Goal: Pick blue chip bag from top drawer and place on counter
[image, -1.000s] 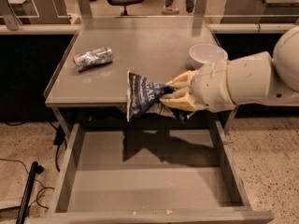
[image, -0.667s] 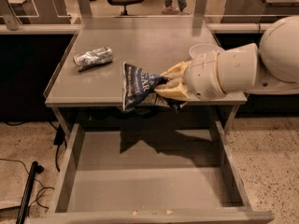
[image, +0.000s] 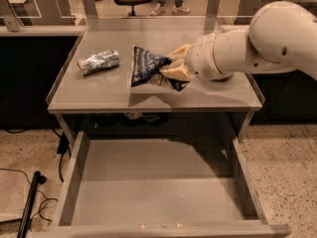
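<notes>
The gripper [image: 169,67] reaches in from the right over the counter [image: 119,97], and its tan fingers [image: 174,73] are clamped on the right edge of the blue chip bag [image: 145,65]. The bag hangs roughly upright near the middle of the counter; its lower edge seems to be above the surface, though that is hard to confirm. A silvery crushed can [image: 98,62] lies just left of it. Below, the top drawer [image: 153,182] stands pulled out.

The gripper [image: 168,66], over the middle of the counter [image: 99,94], covers the right end of the blue chip bag [image: 143,63]; lettering unreadable.
</notes>
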Motion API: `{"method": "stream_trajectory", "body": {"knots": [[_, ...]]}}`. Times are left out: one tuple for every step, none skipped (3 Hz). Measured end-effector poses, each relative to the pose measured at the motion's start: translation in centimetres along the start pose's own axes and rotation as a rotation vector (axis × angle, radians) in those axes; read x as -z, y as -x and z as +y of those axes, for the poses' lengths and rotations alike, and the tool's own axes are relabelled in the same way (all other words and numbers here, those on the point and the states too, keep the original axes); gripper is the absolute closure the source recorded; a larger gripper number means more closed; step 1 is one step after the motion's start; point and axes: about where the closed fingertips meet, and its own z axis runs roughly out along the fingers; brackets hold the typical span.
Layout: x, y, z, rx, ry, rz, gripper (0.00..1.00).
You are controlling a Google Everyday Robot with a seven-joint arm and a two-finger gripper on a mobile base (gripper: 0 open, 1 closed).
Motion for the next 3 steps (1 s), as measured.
{"method": "stream_trajectory", "body": {"knots": [[-2.1, -0.9, -2.1, 0.003, -0.024, 0.054, 1.0], [-4.2, -1.9, -3.0, 0.019, -0.034, 0.122, 1.0], [-5.9, -2.6, -3.8, 0.043, -0.036, 0.176, 1.0]]}}
